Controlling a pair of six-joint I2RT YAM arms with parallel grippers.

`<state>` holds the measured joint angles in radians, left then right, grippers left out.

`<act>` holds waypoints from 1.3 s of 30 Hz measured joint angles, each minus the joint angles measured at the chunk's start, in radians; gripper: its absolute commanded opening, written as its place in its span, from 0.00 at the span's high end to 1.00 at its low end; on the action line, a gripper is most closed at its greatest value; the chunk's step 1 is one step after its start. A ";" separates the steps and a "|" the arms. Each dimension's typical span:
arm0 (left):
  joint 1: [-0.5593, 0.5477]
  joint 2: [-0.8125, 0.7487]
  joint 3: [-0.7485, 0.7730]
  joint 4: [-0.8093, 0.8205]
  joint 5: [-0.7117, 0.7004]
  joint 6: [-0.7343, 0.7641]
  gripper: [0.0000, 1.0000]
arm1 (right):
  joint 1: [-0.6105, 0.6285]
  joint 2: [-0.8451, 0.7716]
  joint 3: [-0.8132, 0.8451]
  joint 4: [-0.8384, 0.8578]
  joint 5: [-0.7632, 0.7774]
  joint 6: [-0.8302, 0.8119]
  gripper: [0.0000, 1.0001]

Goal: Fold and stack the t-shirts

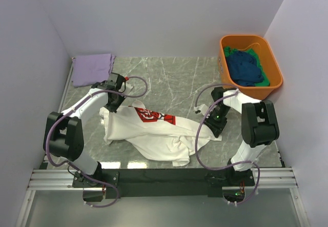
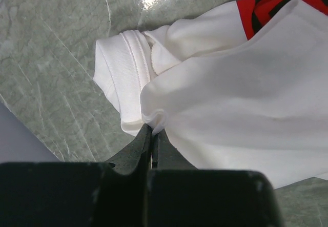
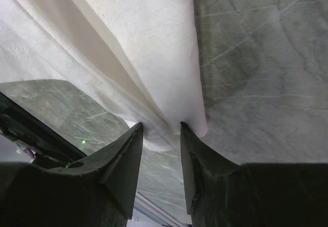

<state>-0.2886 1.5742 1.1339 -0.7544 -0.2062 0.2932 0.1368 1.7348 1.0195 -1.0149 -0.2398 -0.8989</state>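
Note:
A large white t-shirt [image 1: 148, 132] with a red panel [image 1: 151, 116] lies crumpled across the middle of the grey marble table. My left gripper [image 1: 114, 103] is at the shirt's far left corner and, in the left wrist view, my left gripper [image 2: 152, 130] is shut on a pinch of the white cloth [image 2: 246, 99] beside a hemmed sleeve. My right gripper [image 1: 212, 128] is at the shirt's right end. In the right wrist view my right gripper [image 3: 160, 125] stands open, its tips pressed on the white cloth edge [image 3: 128, 42] bunched between them.
A folded lavender shirt [image 1: 92, 68] lies at the far left corner. An orange tub [image 1: 277, 75] at the far right holds a dark blue shirt [image 1: 245, 68] and a green one [image 1: 230, 52]. White walls close in the table on three sides.

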 measured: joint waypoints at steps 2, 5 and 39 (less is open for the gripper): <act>0.000 0.001 0.000 -0.002 0.004 0.000 0.99 | 0.000 0.000 -0.006 0.000 0.003 0.000 0.60; 0.000 0.001 0.000 -0.008 0.010 -0.001 0.99 | 0.000 -0.002 -0.021 -0.006 0.010 0.000 0.61; 0.320 0.003 0.306 -0.099 0.386 -0.007 0.99 | 0.000 -0.242 0.113 -0.061 0.088 0.027 1.00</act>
<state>0.0319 1.5772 1.4395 -0.8536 0.1799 0.2859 0.1368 1.4925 1.1324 -1.0760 -0.1516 -0.8715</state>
